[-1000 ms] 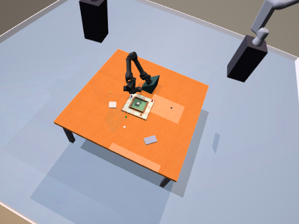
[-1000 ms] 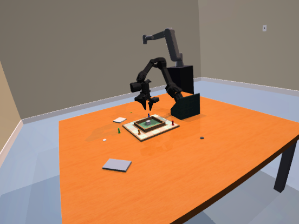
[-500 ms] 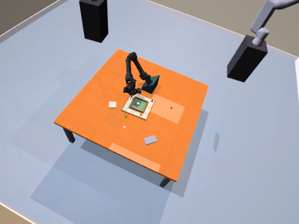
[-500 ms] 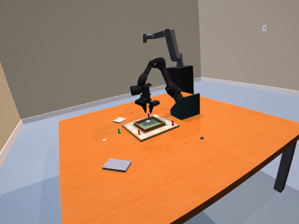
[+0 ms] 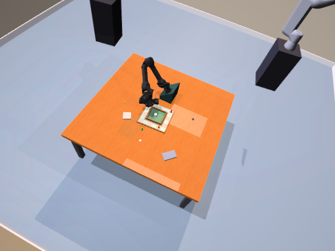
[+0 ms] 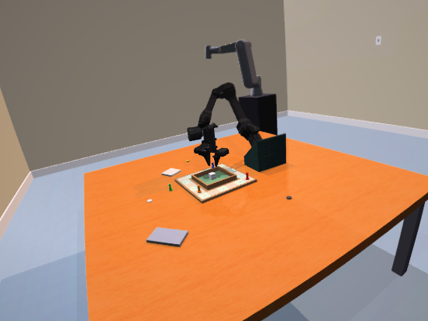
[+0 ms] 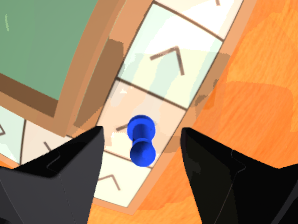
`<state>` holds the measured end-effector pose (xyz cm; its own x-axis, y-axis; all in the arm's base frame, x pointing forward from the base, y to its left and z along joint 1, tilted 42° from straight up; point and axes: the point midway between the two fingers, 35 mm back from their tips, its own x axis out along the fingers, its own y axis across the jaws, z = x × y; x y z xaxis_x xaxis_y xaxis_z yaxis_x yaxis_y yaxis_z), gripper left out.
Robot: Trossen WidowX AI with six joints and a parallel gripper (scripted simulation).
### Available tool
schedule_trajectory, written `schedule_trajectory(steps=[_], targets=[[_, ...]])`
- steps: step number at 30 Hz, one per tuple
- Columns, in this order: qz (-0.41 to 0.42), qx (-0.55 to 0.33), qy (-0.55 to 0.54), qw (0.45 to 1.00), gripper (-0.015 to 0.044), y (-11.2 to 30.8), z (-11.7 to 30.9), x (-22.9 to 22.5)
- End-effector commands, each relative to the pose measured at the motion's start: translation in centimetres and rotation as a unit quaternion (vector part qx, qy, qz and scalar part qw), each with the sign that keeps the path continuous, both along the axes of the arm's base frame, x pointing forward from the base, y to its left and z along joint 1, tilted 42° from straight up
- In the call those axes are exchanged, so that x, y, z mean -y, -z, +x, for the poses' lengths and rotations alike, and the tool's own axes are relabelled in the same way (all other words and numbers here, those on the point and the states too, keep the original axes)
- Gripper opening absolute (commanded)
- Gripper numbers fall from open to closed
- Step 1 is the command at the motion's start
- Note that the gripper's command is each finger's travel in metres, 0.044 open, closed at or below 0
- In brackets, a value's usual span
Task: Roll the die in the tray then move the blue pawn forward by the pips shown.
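Nearing the blue pawn [image 6: 212, 165] [image 7: 142, 142], tool [image 6: 212, 162] [image 7: 143, 135] spread, nothing pinched. Die [image 5: 155, 114] [image 6: 212, 175] already in the tray [image 6: 209, 186] [image 7: 64, 120]; pawn move and retreat left.

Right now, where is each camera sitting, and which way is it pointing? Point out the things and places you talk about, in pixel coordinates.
Top: high above the orange table [image 5: 103, 121] [image 6: 252, 248], looking steeply down; the whole black arm [image 5: 145, 74] [image 6: 208, 110] shows.
Exterior: beyond the table's edge, looking across and slightly down; the arm shows, gripper [image 5: 148, 106] [image 6: 212, 164] [image 7: 143, 135] included.
Wrist: on the arm by the gripper, looking down past two dark fingertips at the blue pawn [image 6: 212, 165] [image 7: 142, 131].
Top and exterior share the red pawn [image 5: 171, 111] [image 6: 247, 176] and the grey slab [image 5: 169, 155] [image 6: 167, 236].
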<state>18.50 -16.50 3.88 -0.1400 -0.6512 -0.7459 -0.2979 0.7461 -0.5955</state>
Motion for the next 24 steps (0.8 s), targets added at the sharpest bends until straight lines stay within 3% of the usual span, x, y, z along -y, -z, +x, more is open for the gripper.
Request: schedule_trajectory(steps=[1,6,13,24], targets=[[0.0,-0.003,0.0,1.0,0.0174,0.3,-0.3,0.2],[0.0,-0.003,0.0,1.0,0.0043,0.3,-0.3,0.2],[0.0,-0.003,0.0,1.0,0.0,0.3,-0.3,0.2],[0.008,-0.001,0.0,1.0,0.0,-3.0,1.3,-2.8]])
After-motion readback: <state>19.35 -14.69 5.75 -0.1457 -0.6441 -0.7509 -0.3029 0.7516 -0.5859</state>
